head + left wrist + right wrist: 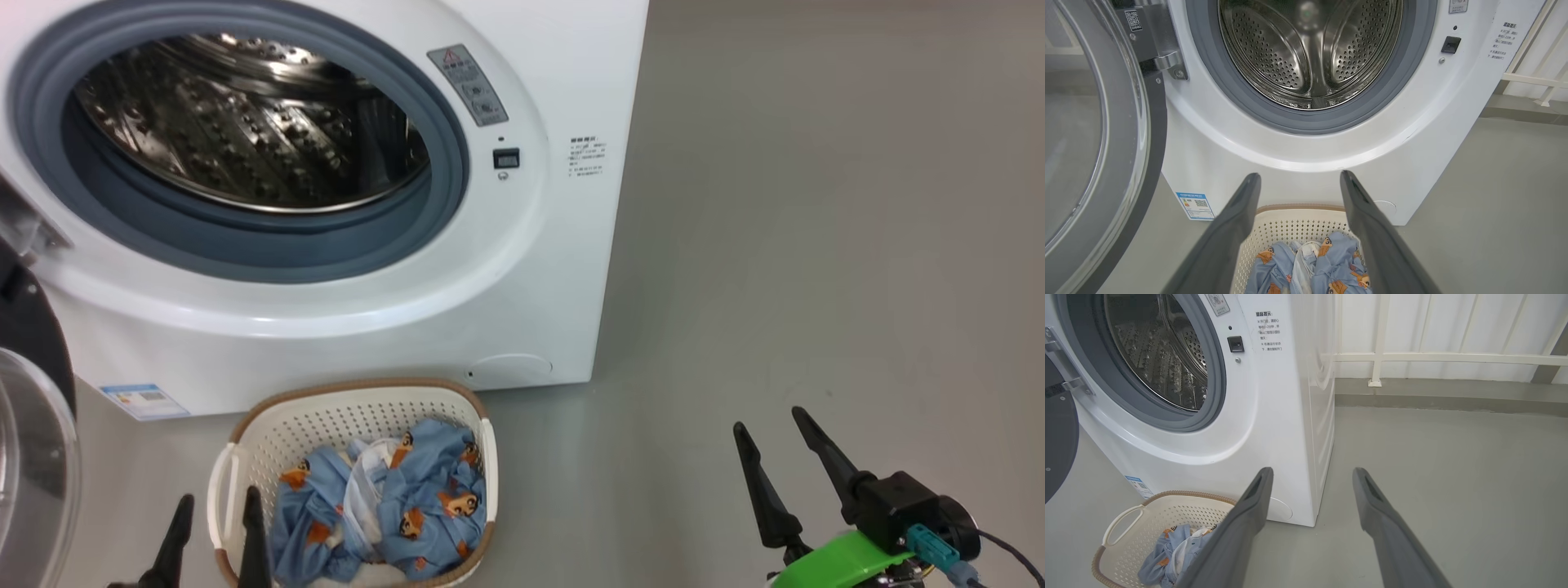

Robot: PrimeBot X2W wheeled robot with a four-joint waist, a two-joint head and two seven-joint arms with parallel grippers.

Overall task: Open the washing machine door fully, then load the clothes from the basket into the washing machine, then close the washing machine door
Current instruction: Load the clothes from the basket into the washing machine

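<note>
Hovering by the basket (pixel 359 385), near its left edge, the left gripper (pixel 1300 176) has its fingers (pixel 1237 228) spread and empty, aimed toward the clothes (pixel 408 498) heaped on the basket's right side. The right gripper (pixel 769 421) is likewise parted and holds nothing, over the floor (pixel 816 245) well to the right. The washing machine door (pixel 1155 143) stands swung out to the left — probably fully, though its far edge is cut off — and the drum (pixel 1310 49) is empty. A shallow pinch could lift one loose fold only, letting cloth trail and snag on the basket rim or drop short of the gasket (pixel 1306 122).
</note>
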